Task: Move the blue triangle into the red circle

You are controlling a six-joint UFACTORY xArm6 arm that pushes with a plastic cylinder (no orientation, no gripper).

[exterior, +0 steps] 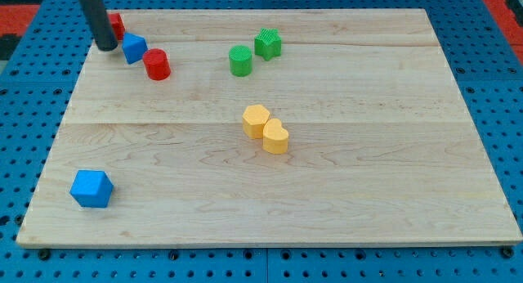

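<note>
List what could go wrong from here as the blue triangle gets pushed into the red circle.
1. My tip sits just left of the blue triangle, close to another red block behind it; a sweep may drag that one along.
2. The blue triangle already nearly touches the red circle; a firm push might knock the circle away.
3. An off-centre push may spin the triangle past the circle.

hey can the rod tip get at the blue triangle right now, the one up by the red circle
Probably yes. My tip sits just to the view's left of the blue triangle, nothing between them; the red circle lies just beyond it, toward the view's lower right.
</note>
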